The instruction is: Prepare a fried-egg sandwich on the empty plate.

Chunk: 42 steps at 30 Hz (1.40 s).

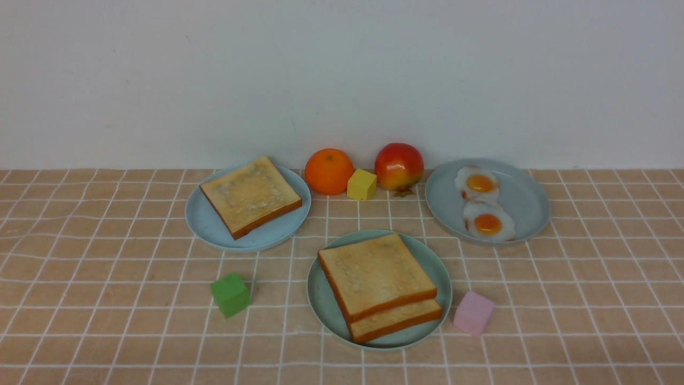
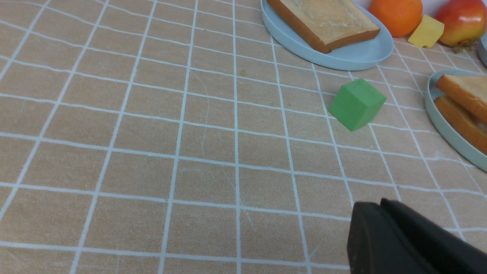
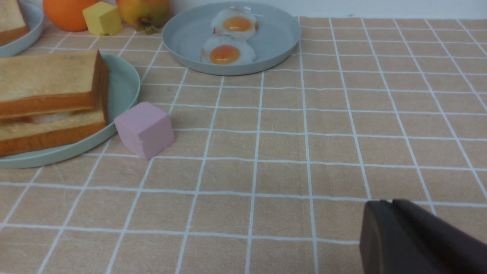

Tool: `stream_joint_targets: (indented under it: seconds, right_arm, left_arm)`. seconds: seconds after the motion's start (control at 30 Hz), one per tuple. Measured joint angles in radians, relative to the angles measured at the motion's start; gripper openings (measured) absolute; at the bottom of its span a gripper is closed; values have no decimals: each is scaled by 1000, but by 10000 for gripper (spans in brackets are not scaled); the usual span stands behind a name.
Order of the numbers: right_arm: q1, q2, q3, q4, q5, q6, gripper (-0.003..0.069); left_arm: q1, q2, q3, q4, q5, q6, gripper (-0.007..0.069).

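The fried-egg sandwich (image 1: 380,286) lies on the mint-green plate (image 1: 323,299) at front centre: two golden toast slices stacked, the upper one shifted back. A sliver of white egg shows between the slices in the right wrist view (image 3: 51,117); the yolk is hidden. The sandwich also shows in the left wrist view (image 2: 462,102). Neither gripper appears in the front view. My left gripper (image 2: 380,205) is shut and empty, over bare cloth near the green cube. My right gripper (image 3: 389,203) is shut and empty, over bare cloth to the right of the pink cube.
A light-blue plate (image 1: 214,227) with one toast slice (image 1: 250,195) stands back left. A blue-grey plate (image 1: 526,206) holds two fried eggs (image 1: 483,209). An orange (image 1: 329,171), yellow cube (image 1: 362,184) and pomegranate (image 1: 398,166) stand at the back. Green cube (image 1: 231,294), pink cube (image 1: 473,313).
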Motion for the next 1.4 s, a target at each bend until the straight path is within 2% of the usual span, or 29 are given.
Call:
stream_joint_targets:
  seconds: [1.4]
  right_arm:
    - [0, 0, 0, 0, 0, 6, 85]
  left_arm:
    - [0, 0, 0, 0, 0, 0, 50]
